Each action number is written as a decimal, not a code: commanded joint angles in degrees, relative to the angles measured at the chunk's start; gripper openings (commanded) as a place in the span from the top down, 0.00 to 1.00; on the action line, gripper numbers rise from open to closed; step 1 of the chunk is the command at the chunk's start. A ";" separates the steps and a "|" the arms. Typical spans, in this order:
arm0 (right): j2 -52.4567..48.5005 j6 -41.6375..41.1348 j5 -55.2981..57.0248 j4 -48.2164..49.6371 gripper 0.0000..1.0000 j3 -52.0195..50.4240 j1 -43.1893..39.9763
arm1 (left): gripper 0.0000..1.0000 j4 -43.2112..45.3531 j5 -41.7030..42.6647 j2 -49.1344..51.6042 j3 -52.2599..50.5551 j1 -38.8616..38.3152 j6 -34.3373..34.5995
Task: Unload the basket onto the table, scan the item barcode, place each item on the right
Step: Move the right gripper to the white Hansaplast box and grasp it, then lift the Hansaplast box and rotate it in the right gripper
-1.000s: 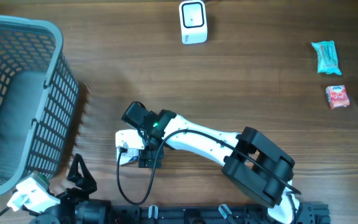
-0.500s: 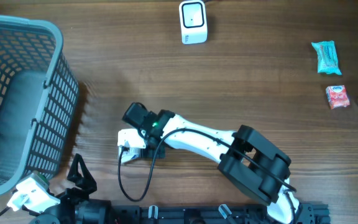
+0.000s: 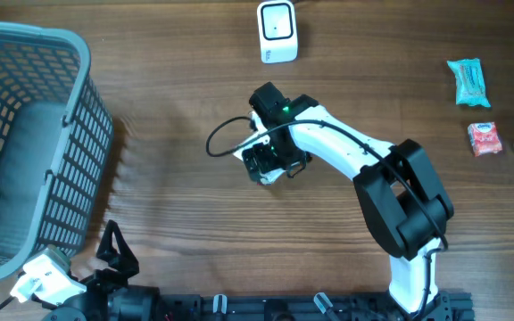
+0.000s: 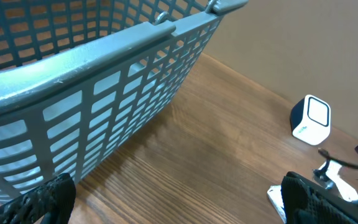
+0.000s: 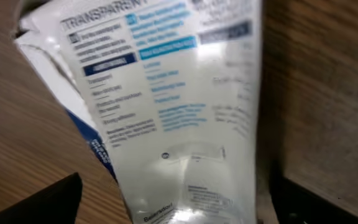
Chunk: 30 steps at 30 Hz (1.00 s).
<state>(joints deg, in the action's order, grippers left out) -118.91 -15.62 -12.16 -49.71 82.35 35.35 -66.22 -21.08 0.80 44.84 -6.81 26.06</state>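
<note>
The right arm (image 3: 346, 152) has white links between bulky black joints, a green light (image 3: 285, 110) near its wrist and a looping black cable (image 3: 210, 143). The left gripper (image 4: 179, 202) has black fingers (image 4: 42, 199), perhaps rough-textured.

White packet (image 5: 179, 112), blue print showing, white scanner (image 3: 277, 31) upright

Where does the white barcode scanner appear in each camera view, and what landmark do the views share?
Overhead: white barcode scanner at the top edge, centre.
Left wrist: at the right, mid-height.
Right wrist: not in it.
Landmark: the grey basket, left in overhead, upper left in left wrist.
</note>
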 commanded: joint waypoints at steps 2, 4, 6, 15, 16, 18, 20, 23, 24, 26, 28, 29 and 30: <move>-1.73 -14.86 -9.90 -0.50 0.00 -1.36 -0.20 | 0.00 0.17 0.04 -0.26 0.00 -0.26 0.31; -1.73 -14.45 -8.94 -0.76 0.00 -1.18 -0.20 | 0.00 0.20 0.04 -0.26 0.00 -0.26 0.31; -1.11 -14.51 -6.62 -4.55 0.00 0.48 -0.20 | 0.00 0.20 0.07 -0.26 0.00 -0.26 0.31; 10.05 -20.22 7.37 -8.55 0.07 3.56 -1.22 | 0.00 0.17 0.07 -0.26 0.00 -0.26 0.31; 9.94 -20.00 9.62 -8.44 0.47 3.39 -1.33 | 0.00 0.20 0.04 -0.26 0.00 -0.26 0.31; 9.38 -22.99 17.75 -7.26 0.96 2.05 -1.38 | 0.00 0.20 0.04 -0.26 0.00 -0.26 0.31; 7.52 -23.52 19.91 -4.44 0.96 0.11 -1.38 | 0.00 0.17 0.04 -0.26 0.00 -0.26 0.31; 4.42 -23.41 19.74 -0.61 0.96 -0.57 -1.46 | 0.00 0.20 0.07 -0.26 0.00 -0.26 0.31; 3.85 -23.47 18.97 -0.66 0.96 -0.59 -1.46 | 0.00 0.17 0.04 -0.26 0.00 -0.26 0.31; 2.49 -23.54 15.32 -1.31 0.96 -0.94 -1.46 | 0.00 0.17 0.07 -0.26 0.00 -0.26 0.31; 2.12 -23.58 11.23 -2.21 0.96 -1.27 -1.46 | 0.00 0.20 0.04 -0.26 0.00 -0.26 0.31; 2.12 -23.54 6.73 -2.99 0.96 -1.27 -1.46 | 0.00 0.17 0.07 -0.26 0.00 -0.26 0.31; 2.12 -23.47 1.66 -2.95 0.95 -1.27 -1.42 | 0.00 0.20 0.07 -0.26 0.00 -0.26 0.31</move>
<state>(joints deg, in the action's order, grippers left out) -115.68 -38.37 -0.27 -52.49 81.69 34.26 -66.24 -21.08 0.80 44.84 -6.81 26.06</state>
